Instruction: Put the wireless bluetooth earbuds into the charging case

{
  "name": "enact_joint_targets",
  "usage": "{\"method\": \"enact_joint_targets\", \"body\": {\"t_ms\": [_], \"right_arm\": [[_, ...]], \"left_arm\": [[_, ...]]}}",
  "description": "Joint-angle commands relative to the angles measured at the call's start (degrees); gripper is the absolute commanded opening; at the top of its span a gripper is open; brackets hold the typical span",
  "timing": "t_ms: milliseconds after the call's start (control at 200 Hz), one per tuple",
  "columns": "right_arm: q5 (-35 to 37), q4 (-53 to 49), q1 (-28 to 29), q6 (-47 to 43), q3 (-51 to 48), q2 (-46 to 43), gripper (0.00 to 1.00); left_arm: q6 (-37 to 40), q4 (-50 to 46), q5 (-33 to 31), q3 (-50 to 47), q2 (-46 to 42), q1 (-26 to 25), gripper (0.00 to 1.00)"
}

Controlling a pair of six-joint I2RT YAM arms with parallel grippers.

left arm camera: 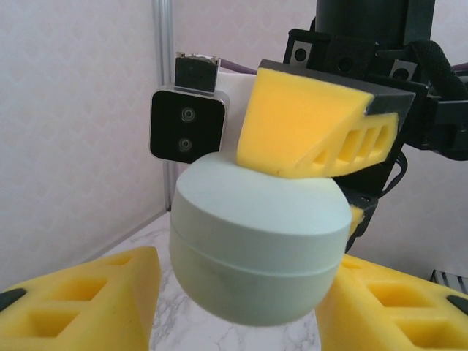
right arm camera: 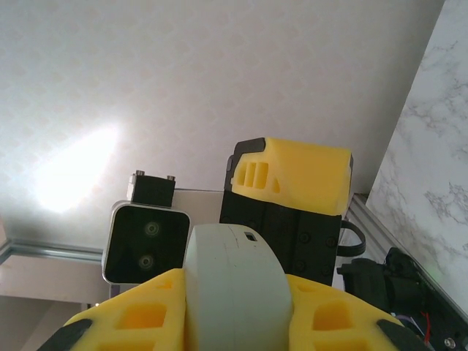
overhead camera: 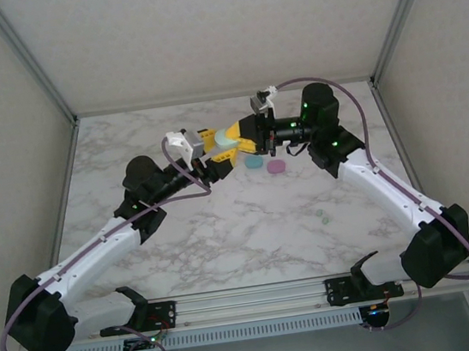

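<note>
Arms meet above the bench (overhead camera: 225, 237) at 12 o'clock: right hand (overhead camera: 245, 138) pinches the charging case (left arm camera: 256, 248), spread left hand (overhead camera: 216, 148) flanks it; earbuds (overhead camera: 324, 216) lie at 4 o'clock.

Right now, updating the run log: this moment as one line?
right fingers: shut on case | left fingers: open around case | case: above table
</note>
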Motion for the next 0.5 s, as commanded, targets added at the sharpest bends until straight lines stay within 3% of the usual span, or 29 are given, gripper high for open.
{"method": "enact_joint_targets", "body": {"t_ms": [0,95,496], "right_arm": [[1.12,2.52,-0.27,0.94,-1.22,-1.48,0.13],[1.21,3.47,-0.25,1.53,-1.62,-1.45,0.13],[1.63,4.2,-0.21,2.5,-1.62,-1.17,0.17]], "left_arm": [[-1.98,3.75,0.52,2.02,0.3,-0.37,0.56],[-2.12,4.02,0.87,2.11,0.47,-0.37,0.55],[-0.71,1.98,1.52,2.85,0.92,-0.43,0.34]]}}
